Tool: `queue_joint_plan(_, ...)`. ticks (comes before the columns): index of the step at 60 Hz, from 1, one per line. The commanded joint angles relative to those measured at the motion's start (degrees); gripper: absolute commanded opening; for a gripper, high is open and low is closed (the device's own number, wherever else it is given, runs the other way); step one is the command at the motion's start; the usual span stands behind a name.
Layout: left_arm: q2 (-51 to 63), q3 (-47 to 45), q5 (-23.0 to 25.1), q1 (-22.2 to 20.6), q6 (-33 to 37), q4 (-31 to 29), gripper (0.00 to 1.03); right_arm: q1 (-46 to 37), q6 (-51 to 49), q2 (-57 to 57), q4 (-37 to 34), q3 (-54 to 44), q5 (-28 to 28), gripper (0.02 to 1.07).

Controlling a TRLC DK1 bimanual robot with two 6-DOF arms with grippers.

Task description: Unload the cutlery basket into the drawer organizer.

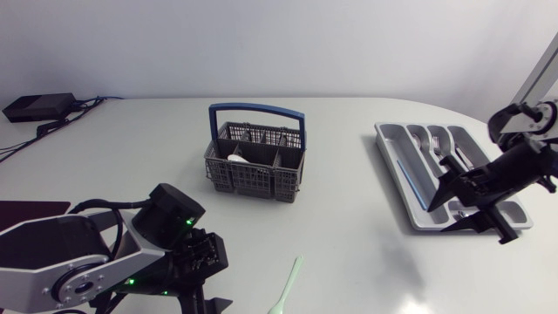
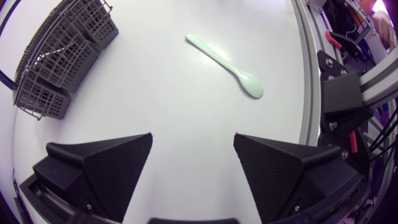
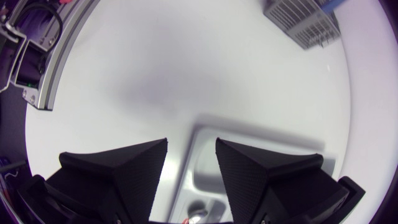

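When seen from above, first a big white table (image 1: 349, 131), smooth and wide. Next the left arm (image 1: 52, 262), grey with black joints and tiny green lights, low at the near left corner. At its end the left gripper (image 2: 193, 137), let go, fingers far apart, only bare table between them. Then the right arm (image 1: 536, 78), coming in from the right side. At its end the right gripper (image 3: 191, 142), also let go, fingers apart, hanging over the near end of the drawer organizer (image 1: 394, 166). A grey tray with long slots, flat on the right part of the table, well apart from the basket. In the middle, farther back, the cutlery basket (image 1: 257, 170), grey mesh with a blue handle, standing upright. Ahead of the left gripper, a pale green spoon (image 2: 224, 57), flat on the table near the front edge, apart from the basket. Smallest of all: shiny cutlery (image 1: 436, 144) in the far slots of the organizer, a thin blue stick (image 1: 408, 179) in its long side slot, and a white thing (image 1: 240, 159) inside one box of the basket, maybe a spoon, hard to tell.
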Motion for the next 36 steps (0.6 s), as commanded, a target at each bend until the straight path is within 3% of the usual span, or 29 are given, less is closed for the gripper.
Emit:
queue_joint_plan(1,1.0,1.7,-1.0,0.5,-2.0,-0.2,0.92,7.1,2.6,-3.6,0.5,-4.3,-1.0,0.62)
queue_joint_plan(3,0.9,1.9,-1.8,0.5,-2.7,-0.4,0.92,14.1,6.8,-5.2,0.6,-5.4,-1.6,0.62)
queue_joint_plan(19,-1.1,0.6,-2.5,0.5,-3.0,-1.7,0.92,42.4,24.1,-6.9,7.7,-9.4,-1.9,0.62)
queue_joint_plan(36,-1.9,-1.0,-2.5,1.9,-2.7,-1.6,0.92,58.8,33.1,1.2,14.8,-9.2,-1.4,0.62)
